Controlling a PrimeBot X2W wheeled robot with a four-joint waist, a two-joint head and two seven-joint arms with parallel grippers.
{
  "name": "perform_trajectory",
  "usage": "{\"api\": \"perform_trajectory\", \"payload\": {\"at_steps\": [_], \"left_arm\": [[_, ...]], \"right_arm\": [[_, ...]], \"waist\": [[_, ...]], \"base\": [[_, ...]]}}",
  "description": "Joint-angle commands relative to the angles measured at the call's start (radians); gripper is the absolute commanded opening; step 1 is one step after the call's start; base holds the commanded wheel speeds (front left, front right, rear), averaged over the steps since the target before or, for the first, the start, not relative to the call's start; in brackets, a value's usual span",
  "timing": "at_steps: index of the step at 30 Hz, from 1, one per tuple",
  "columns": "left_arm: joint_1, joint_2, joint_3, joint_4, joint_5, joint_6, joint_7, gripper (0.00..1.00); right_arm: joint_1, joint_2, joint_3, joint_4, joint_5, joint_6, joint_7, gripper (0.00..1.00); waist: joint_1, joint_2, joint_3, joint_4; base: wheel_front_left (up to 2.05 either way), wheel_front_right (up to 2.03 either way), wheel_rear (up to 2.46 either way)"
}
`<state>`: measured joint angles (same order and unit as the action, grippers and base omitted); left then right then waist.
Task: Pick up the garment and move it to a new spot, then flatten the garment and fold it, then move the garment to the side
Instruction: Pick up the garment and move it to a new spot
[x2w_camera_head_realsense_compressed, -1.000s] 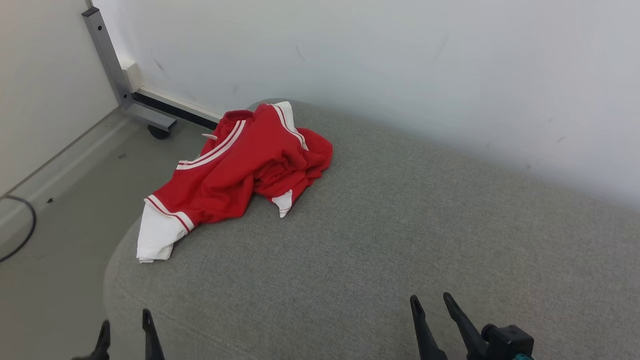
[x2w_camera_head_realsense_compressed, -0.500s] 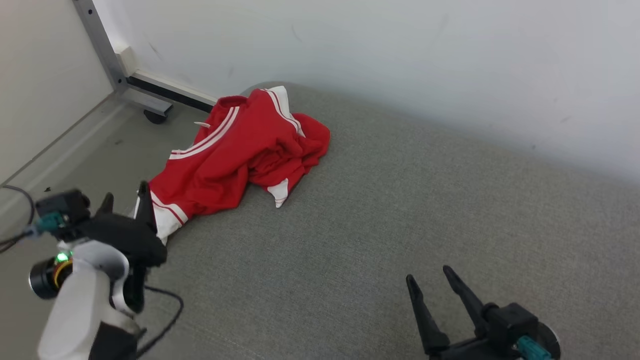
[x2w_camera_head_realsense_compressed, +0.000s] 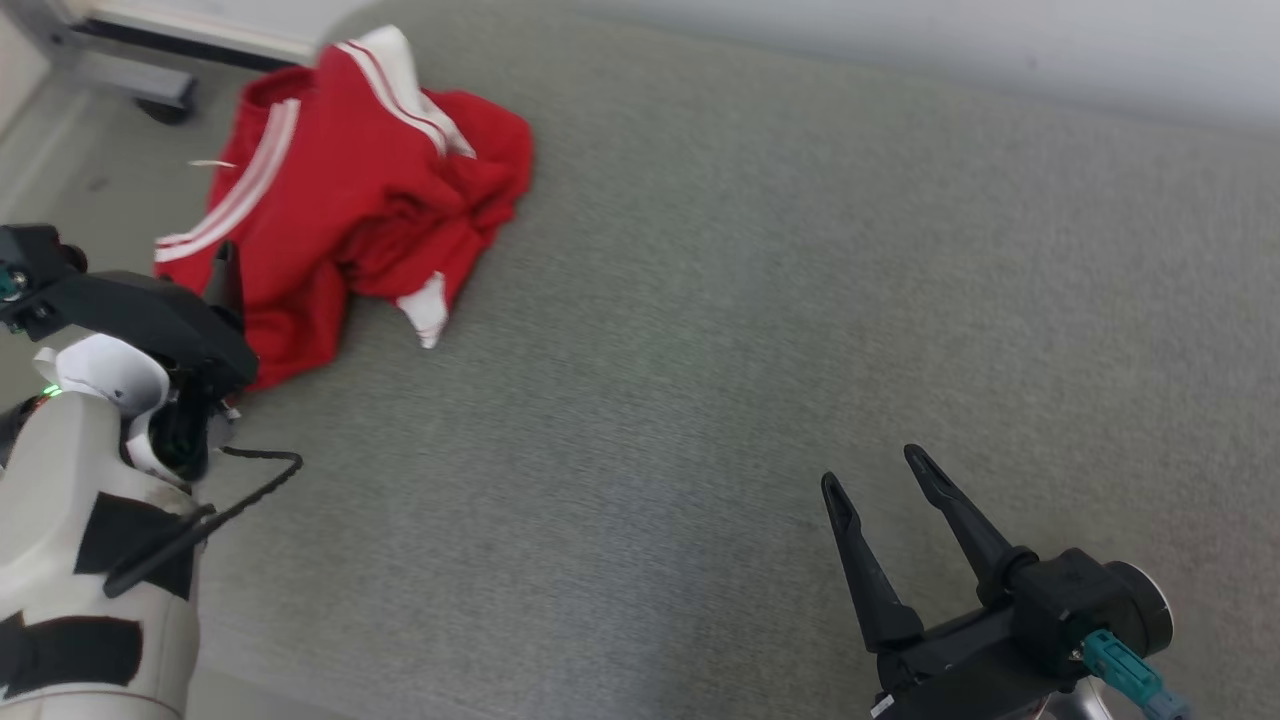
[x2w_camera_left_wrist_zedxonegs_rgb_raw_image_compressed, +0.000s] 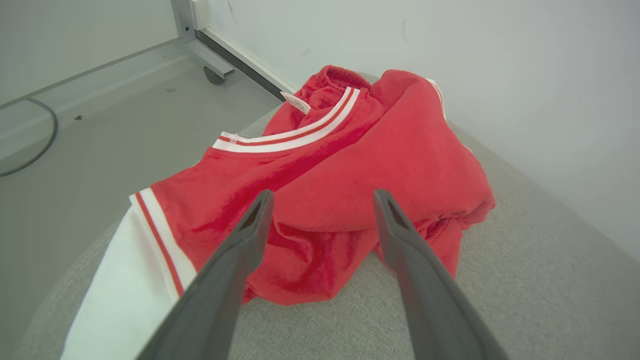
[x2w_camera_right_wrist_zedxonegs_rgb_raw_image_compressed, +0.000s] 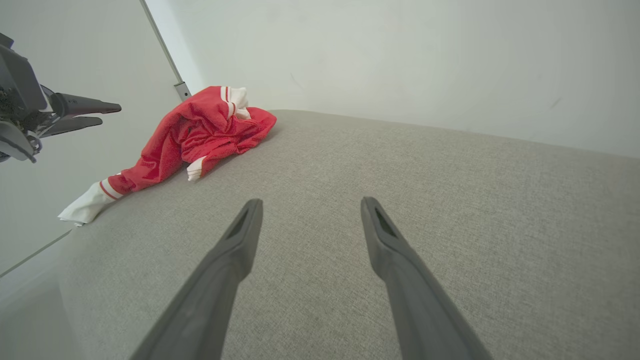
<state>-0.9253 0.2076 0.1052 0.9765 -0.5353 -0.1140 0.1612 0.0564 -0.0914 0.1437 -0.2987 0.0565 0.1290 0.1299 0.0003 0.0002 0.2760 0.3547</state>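
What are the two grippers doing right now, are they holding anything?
Left gripper: open, holding nothing, pointed at the red shirt.
Right gripper: open, empty, above the grey cushion.

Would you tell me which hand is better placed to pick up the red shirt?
Left. The left hand is open and points straight at the crumpled red shirt; the right hand, also open, hangs over bare grey cushion well aside.
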Motion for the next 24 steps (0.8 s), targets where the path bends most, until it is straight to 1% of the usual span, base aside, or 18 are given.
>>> {"api": "perform_trajectory", "payload": {"at_steps": [1,3,5,10,11,12,13,16,18,21,24], "left_arm": [[-0.027,0.006,0.004,0.014,-0.005,0.005,0.007,1.0],[-0.04,0.029,-0.004,0.037,0.009,0.012,0.009,1.0],[-0.053,0.039,0.009,0.058,-0.003,0.023,0.002,1.0],[-0.068,0.066,0.006,0.112,0.01,0.059,-0.003,1.0],[-0.068,0.071,0.005,0.124,0.01,0.068,0.004,0.93],[-0.069,0.076,0.002,0.134,0.014,0.075,0.006,0.58],[-0.067,0.08,-0.002,0.144,0.018,0.078,0.007,0.0],[-0.061,0.084,-0.006,0.161,0.02,0.078,0.008,0.0],[-0.055,0.09,-0.011,0.172,0.022,0.069,0.007,0.0],[-0.046,0.113,-0.023,0.186,0.032,0.064,0.017,0.0],[-0.048,0.15,-0.039,0.188,0.041,0.053,0.04,0.0]], "right_arm": [[-0.013,0.0,0.001,-0.01,-0.001,0.003,0.002,1.0],[-0.009,-0.002,0.003,-0.015,0.003,0.004,0.005,1.0],[-0.01,-0.002,0.011,-0.015,0.007,0.004,0.005,1.0],[-0.014,0.002,0.029,-0.011,0.015,0.004,0.002,1.0],[-0.013,0.003,0.033,-0.009,0.016,0.003,0.003,1.0],[-0.011,0.004,0.038,-0.007,0.017,0.004,0.003,1.0],[-0.01,0.005,0.04,-0.005,0.017,0.004,0.002,1.0],[-0.008,0.009,0.042,0.001,0.022,0.003,-0.003,1.0],[-0.007,0.012,0.043,0.013,0.028,0.004,-0.011,1.0],[0.001,0.018,0.054,0.041,0.043,0.003,-0.025,1.0],[0.009,0.024,0.069,0.078,0.061,0.004,-0.044,1.0]], "waist": [[-0.0003,-0.0002,0.161,-0.154],[-0.0003,-0.0002,0.168,-0.164],[-0.0003,-0.0002,0.173,-0.176],[-0.0003,-0.0002,0.171,-0.206],[-0.0003,-0.0002,0.168,-0.211],[-0.0003,-0.0002,0.165,-0.216],[-0.0003,-0.0002,0.162,-0.22],[-0.0003,-0.0002,0.152,-0.226],[-0.0003,-0.0002,0.132,-0.227],[-0.0003,-0.0002,0.086,-0.227],[-0.0003,-0.0002,0.019,-0.228]], "base": [[0.0,0.0,0.0],[0.0,0.0,0.0],[0.0,0.0,0.0],[0.0,0.0,0.0],[0.0,0.0,0.0],[0.0,0.0,0.0],[0.0,0.0,0.0],[0.0,0.0,0.0],[0.0,0.0,0.0],[0.0,0.0,0.0],[0.0,0.0,0.0]]}}
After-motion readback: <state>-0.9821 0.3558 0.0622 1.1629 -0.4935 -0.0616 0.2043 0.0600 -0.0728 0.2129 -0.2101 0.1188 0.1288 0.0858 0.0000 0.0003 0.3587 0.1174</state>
